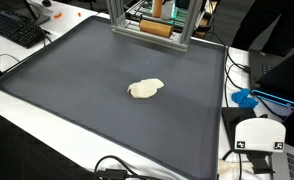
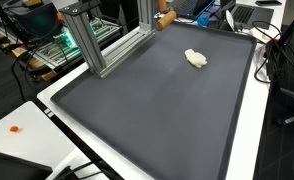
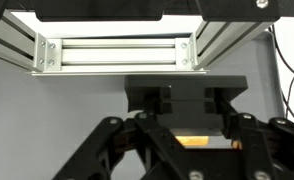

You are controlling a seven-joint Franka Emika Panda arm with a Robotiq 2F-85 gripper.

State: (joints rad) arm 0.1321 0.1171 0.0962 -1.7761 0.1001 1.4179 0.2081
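My gripper hangs at the far edge of the dark grey mat, inside the aluminium frame; it shows in neither exterior view. An orange-brown thing sits right at the jaws and shows as an orange patch between the black finger links in the wrist view. The fingertips are out of sight, so I cannot tell whether the jaws grip it. A cream lump lies alone mid-mat, far from the gripper, also seen in an exterior view.
The aluminium frame stands along the mat's far side, its rails close ahead in the wrist view. A keyboard, cables, a blue object and a white device lie around the mat.
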